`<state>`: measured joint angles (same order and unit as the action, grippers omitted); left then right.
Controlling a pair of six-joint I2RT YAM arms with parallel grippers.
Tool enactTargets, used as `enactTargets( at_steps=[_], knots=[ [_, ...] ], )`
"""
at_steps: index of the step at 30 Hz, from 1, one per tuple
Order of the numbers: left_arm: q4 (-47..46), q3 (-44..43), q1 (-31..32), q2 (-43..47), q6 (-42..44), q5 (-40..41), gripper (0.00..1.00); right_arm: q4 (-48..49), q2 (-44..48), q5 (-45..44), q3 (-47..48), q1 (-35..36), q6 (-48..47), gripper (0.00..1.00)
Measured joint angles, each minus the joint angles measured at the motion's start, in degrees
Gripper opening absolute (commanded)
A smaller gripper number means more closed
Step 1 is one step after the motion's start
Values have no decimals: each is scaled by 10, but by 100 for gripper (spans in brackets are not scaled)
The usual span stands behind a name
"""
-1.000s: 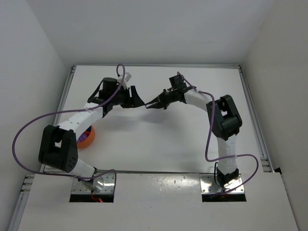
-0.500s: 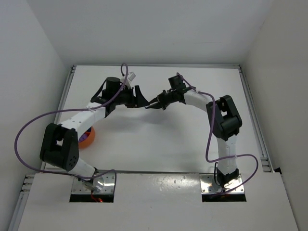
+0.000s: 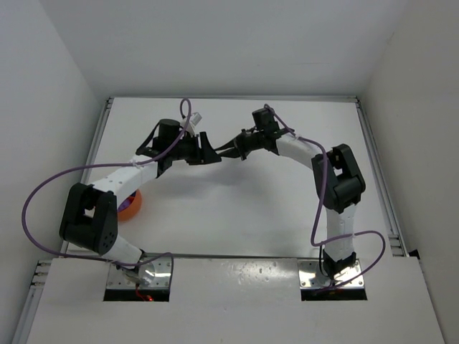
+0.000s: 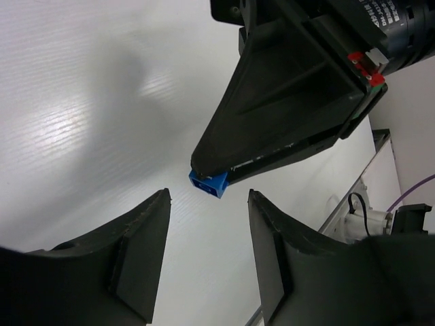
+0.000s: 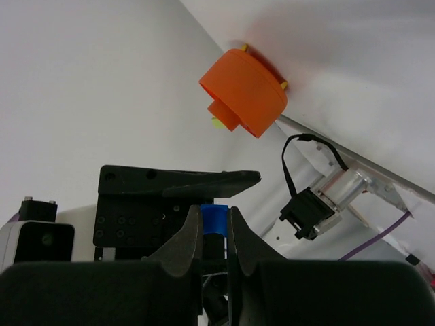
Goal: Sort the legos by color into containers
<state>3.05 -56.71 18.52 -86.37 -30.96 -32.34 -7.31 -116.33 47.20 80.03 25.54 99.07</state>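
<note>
Broadly, the white counter (image 3: 237, 215) fills the middle of the top view, boxed in by plain white walls (image 3: 215, 50). The left arm (image 3: 115, 180) runs from its base at the near left, out to a black elbow, then up and across toward the far middle. The right arm (image 3: 338, 185) rises from the near right and bends back leftward. The two meet tip to tip over the far half of the counter.

The left hand (image 4: 209, 207) has its two fingers (image 4: 139, 251) standing apart, with an open gap between them and nothing gripped. The right hand (image 5: 216, 212) points straight at that gap. Its jaws are drawn together and clamped on a small blue brick (image 4: 208, 184), pinched at the very tips. In the left wrist view the brick sits just ahead of the left fingertips, in line with the gap between them, and touches neither finger.

The orange bowl (image 3: 131, 206) rests on the counter at the near left. It is partly tucked under the left arm's white forearm and lies well apart from both hands. In the right wrist view a few yellow bits (image 5: 217, 122) show at its edge. They are perhaps legos, though they are too small to tell for sure.
</note>
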Motion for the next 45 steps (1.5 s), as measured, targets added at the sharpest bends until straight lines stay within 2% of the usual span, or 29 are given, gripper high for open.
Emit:
enactTargets(
  at_steps=[14,21,26,29,36,37,38,39,42,45],
  knots=[
    [-10,0,-1,0,-12,-9,53,8,3,10,-38,9,3,0],
    [-10,0,-2,0,-10,-10,49,9,3,11,-38,9,4,0],
    [-10,0,-2,0,-10,-11,40,13,3,17,-38,9,4,0],
    [-10,1,-3,0,-8,-11,28,15,3,20,-38,8,6,0],
    [-10,4,-7,0,4,-15,12,15,3,25,-38,5,12,2],
    [-11,4,-7,0,5,-15,10,16,3,25,-38,5,13,9],
    [-11,4,-9,0,6,-15,7,16,3,25,-38,5,13,33],
    [-10,4,-10,0,7,-16,5,16,3,25,-38,5,14,47],
    [1,6,-14,5,16,-11,4,28,3,27,-38,-1,14,77],
    [31,13,-31,26,40,-3,3,46,8,29,-46,-17,2,80]
  ],
)
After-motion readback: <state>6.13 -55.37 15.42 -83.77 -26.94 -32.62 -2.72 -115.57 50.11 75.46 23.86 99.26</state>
